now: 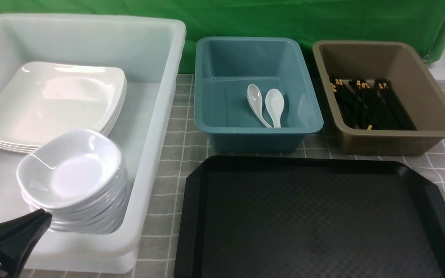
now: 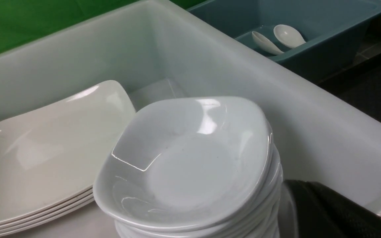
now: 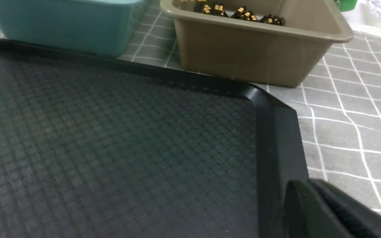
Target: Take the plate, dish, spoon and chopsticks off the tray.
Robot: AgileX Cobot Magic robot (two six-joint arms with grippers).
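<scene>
Nearest the robot: black tray (image 1: 315, 216), floor bare; left gripper (image 1: 12, 241) closed and holding nothing beside the dish stack (image 1: 73, 181); right gripper (image 3: 329, 211) closed, also holding nothing, over the tray's right rim. Behind, left to right: white tub (image 1: 157, 116) holding the dishes and stacked plates (image 1: 52, 104); teal tub (image 1: 257, 127) with two spoons (image 1: 265, 104); brown tub (image 1: 396, 135) with chopsticks (image 1: 369, 104).

Left tool (image 1: 33, 222) and right tool (image 3: 313, 195) both closed, empty.
</scene>
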